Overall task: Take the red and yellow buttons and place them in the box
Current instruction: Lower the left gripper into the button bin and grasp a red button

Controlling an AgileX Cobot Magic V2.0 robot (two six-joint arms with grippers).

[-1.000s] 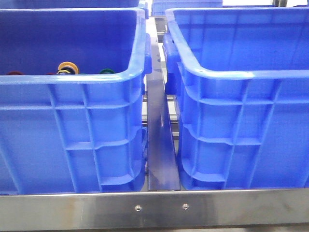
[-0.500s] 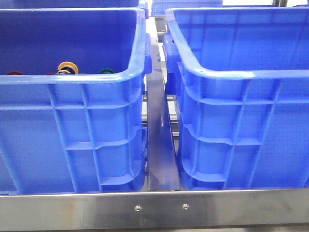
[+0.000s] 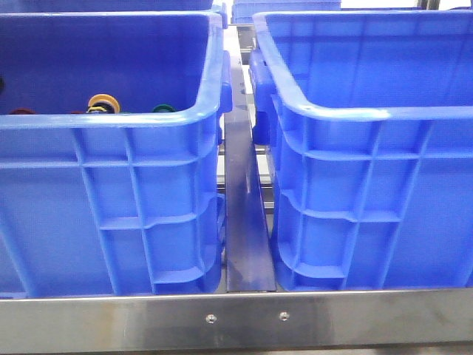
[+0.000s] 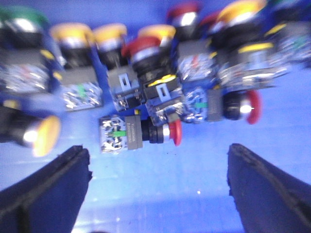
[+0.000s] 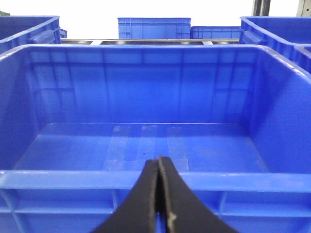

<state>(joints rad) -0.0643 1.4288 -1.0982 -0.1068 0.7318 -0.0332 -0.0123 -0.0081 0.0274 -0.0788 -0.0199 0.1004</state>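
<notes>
Several red and yellow buttons lie piled on the floor of the left blue crate (image 3: 111, 120). In the left wrist view a red-capped button (image 4: 167, 132) lies on its side nearest my left gripper (image 4: 158, 153). A yellow one (image 4: 46, 135) lies off to the side and a red mushroom cap (image 4: 143, 46) sits further in the pile. My left gripper is open and empty, a little short of the pile. A yellow top (image 3: 103, 102) shows over the rim in the front view. My right gripper (image 5: 159, 162) is shut and empty in front of the empty right box (image 5: 73, 178).
A green button (image 3: 164, 109) lies among the others, and also shows in the left wrist view (image 4: 19, 14). The right box (image 3: 369, 115) stands beside the left crate with a narrow metal strip (image 3: 247, 222) between them. More blue crates (image 5: 153, 26) stand behind.
A small dark shape has appeared at the left edge of the front view inside the left crate. Nothing else has visibly moved.
</notes>
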